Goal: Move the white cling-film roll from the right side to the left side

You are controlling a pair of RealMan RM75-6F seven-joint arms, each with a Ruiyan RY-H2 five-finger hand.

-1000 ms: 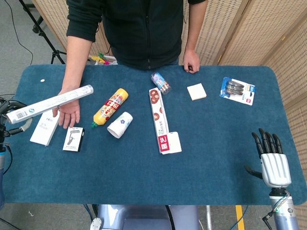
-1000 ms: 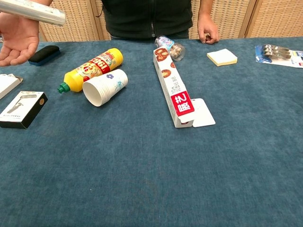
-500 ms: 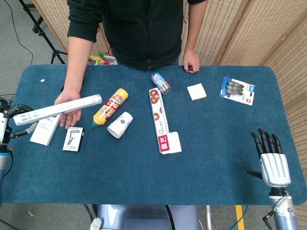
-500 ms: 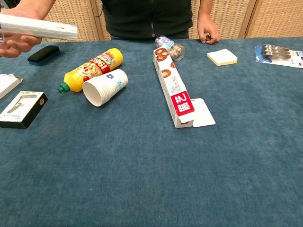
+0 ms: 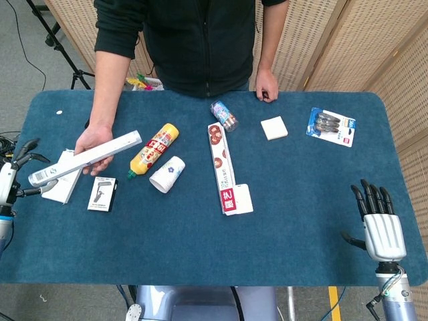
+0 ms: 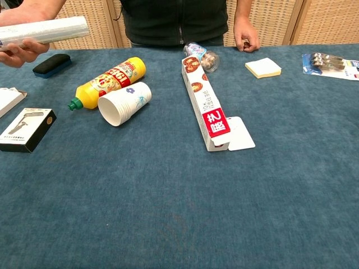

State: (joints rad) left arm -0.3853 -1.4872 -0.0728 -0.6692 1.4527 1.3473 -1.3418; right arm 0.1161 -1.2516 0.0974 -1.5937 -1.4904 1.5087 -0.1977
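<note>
I am seeing the white cling-film roll [image 5: 85, 158] left of the yellow bottle [image 5: 154, 149], held by the person's hand [image 5: 93, 144]. My left hand [image 5: 17, 175] is held up spread beside the roll's end, my right hand [image 5: 381, 224] is flat and spread well right of the bottle, so the transfer appears nearly complete.

Woven rattan screens [image 5: 314, 40] stand behind the blue-clothed table [image 5: 200, 247], grey floor [image 5: 27, 60].

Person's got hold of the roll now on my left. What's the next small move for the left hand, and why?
Probably ease the left hand back and clear. Its fingers are spread and look off the white cling-film roll, which the person's hand grips over the left side of the table. The right hand sits open at the right edge, so nothing is needed there.
</note>
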